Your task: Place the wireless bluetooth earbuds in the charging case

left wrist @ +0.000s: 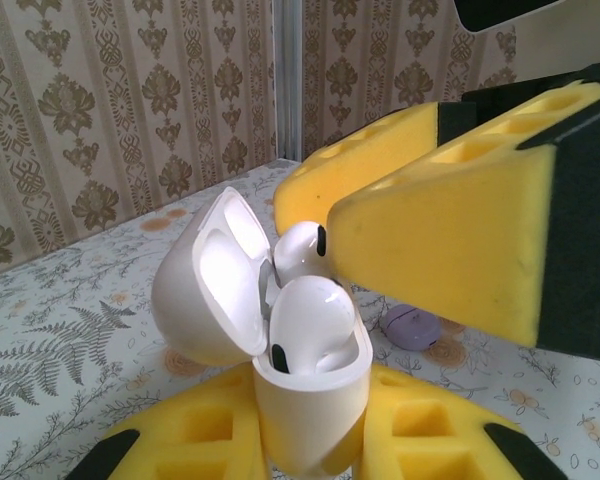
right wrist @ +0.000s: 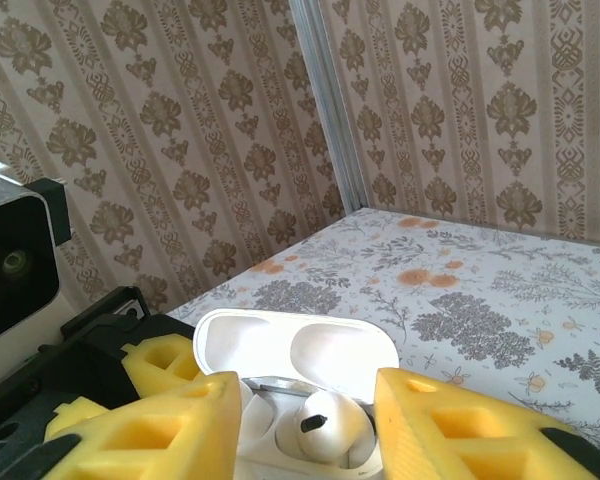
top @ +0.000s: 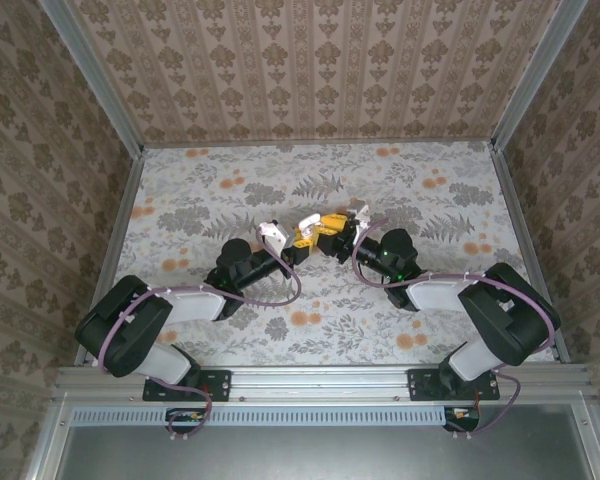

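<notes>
Gripping the charging case [left wrist: 308, 405] upright above the floral counter [top: 230, 175], the left hand [left wrist: 310, 445] faces the right hand [right wrist: 310, 420], which is spread open and straddling the case. Both earbuds [left wrist: 312, 320] sit inside it, lid [left wrist: 205, 285] open. Patterned wallpaper [top: 310, 60] stands behind.

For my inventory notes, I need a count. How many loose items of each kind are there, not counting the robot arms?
charging case: 1
earbuds: 2 (the second sits behind the first)
purple disc: 1
Total: 4
</notes>
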